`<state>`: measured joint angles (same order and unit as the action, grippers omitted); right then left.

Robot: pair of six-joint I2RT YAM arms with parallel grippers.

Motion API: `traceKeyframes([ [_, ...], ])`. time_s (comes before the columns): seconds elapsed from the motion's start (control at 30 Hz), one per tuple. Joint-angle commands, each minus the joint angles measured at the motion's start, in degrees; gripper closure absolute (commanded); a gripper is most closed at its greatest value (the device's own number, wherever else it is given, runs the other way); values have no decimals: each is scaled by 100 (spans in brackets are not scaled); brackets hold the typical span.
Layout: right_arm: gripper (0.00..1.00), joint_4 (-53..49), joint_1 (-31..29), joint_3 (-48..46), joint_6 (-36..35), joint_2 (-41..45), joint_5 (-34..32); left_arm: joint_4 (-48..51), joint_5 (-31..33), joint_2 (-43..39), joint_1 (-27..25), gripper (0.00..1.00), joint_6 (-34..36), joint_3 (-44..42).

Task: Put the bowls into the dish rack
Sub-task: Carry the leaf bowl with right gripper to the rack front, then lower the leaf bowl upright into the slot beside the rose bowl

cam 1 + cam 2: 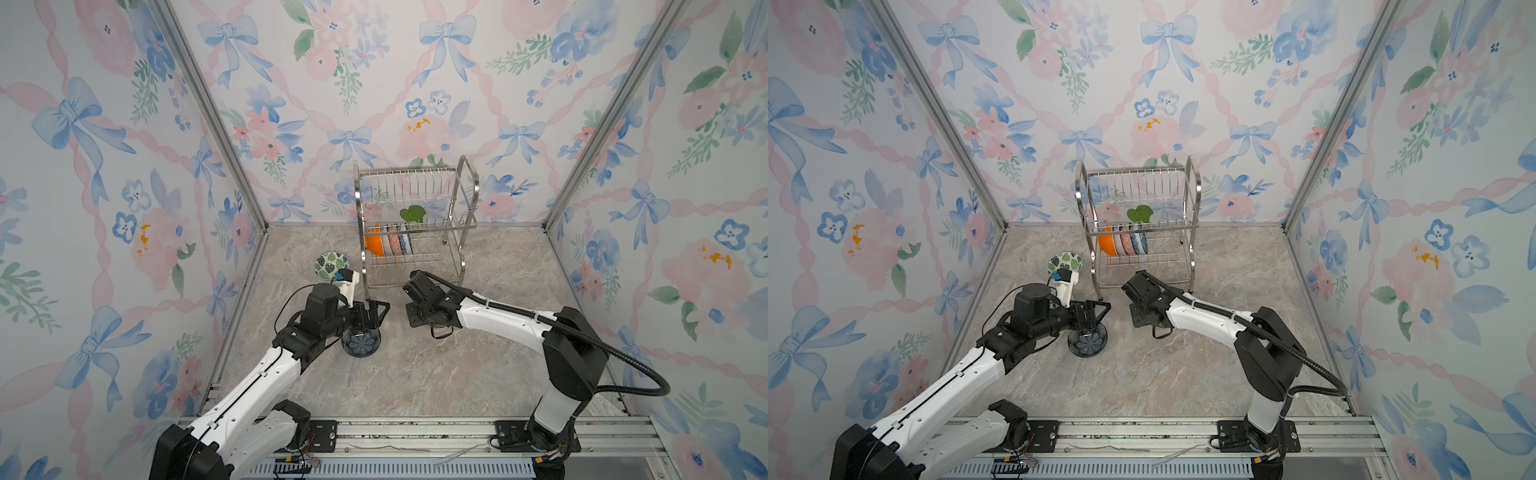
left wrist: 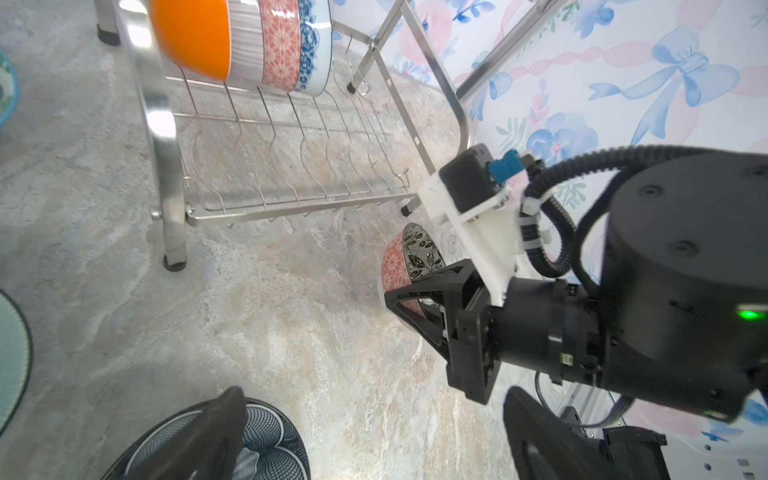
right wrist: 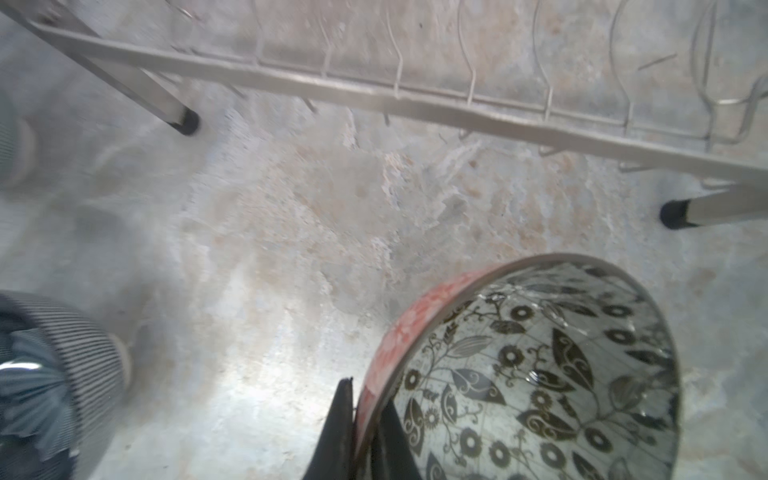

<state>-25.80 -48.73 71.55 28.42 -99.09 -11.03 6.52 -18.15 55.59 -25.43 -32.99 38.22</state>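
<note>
My right gripper (image 3: 361,432) is shut on the rim of a black-white leaf bowl (image 3: 540,374) with a red patterned outside. The bowl is tilted on edge just above the floor, in front of the dish rack (image 3: 415,104). The left wrist view also shows that bowl (image 2: 409,257); in both top views the right arm hides it. My left gripper (image 2: 374,440) stands open over a dark blue flower bowl (image 1: 360,343) (image 1: 1087,343) on the floor. Several bowls, the nearest one orange (image 1: 374,245), stand on edge in the dish rack (image 1: 468,195).
A green-leaf bowl (image 1: 331,265) (image 1: 1064,262) lies on the floor left of the rack, behind my left wrist. The rack's near left leg (image 2: 174,262) stands just behind my left gripper. Patterned walls enclose three sides.
</note>
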Motion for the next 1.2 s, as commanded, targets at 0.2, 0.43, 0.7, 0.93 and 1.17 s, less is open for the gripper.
traceKeyframes([
  [0.2, 95, 2524, 628, -200, 474, 738, 1902, 134, -356, 108, 330, 2, 268, 581],
  [0.43, 96, 4243, 956, -303, 1187, 313, 2523, 130, -459, 321, 407, 2, 328, 685],
  [0.7, 99, 5524, 1083, -246, 1643, -335, 2803, 139, -531, 359, 504, 2, 379, 770],
  [0.93, 100, 6092, 1086, -372, 1920, -597, 2795, 182, -593, 320, 614, 2, 390, 706],
  [1.17, 100, 6682, 1143, -785, 2000, -560, 2793, 188, -637, 363, 650, 2, 382, 722],
])
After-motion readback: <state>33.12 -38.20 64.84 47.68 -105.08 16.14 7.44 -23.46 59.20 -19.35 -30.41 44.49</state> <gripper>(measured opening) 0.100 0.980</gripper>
